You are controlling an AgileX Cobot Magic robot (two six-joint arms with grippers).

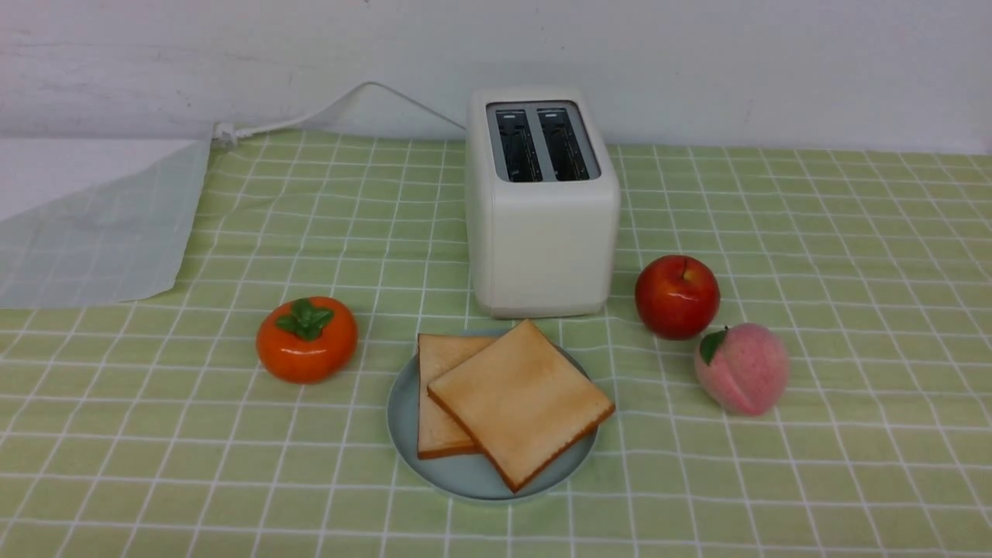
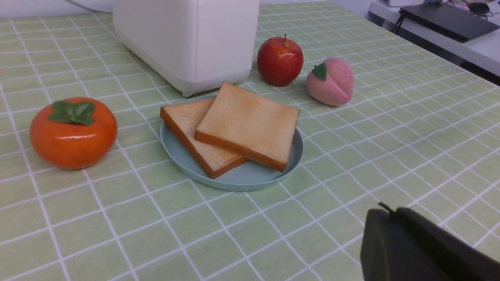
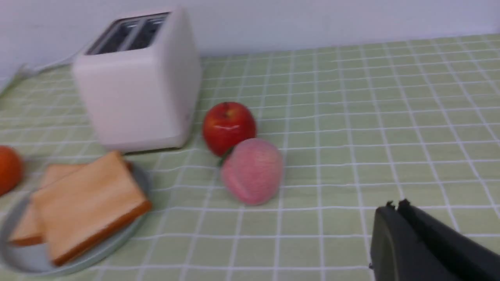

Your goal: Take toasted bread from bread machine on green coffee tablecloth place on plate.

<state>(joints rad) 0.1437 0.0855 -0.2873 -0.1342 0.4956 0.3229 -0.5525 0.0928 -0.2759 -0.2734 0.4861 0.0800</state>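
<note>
You're looking at a white wall behind the green coffee tablecloth (image 1: 814, 256), one corner folded back pale. On it, one bread machine (image 1: 542, 232), slots empty. Just before it, one plate (image 1: 465, 473) carries both slices of toasted bread (image 1: 519, 399), overlapping. One persimmon (image 1: 307, 339), one apple (image 1: 676, 296), one peach (image 1: 742, 369). Your left gripper (image 2: 386, 212) and right gripper (image 3: 395, 206) are both closed, holding nothing.

two toast slices (image 2: 234, 128) overlapping on plate (image 2: 238, 180)

Toasted bread (image 1: 521, 403) lies on plate (image 1: 465, 479) before bread machine (image 1: 540, 232).
</note>
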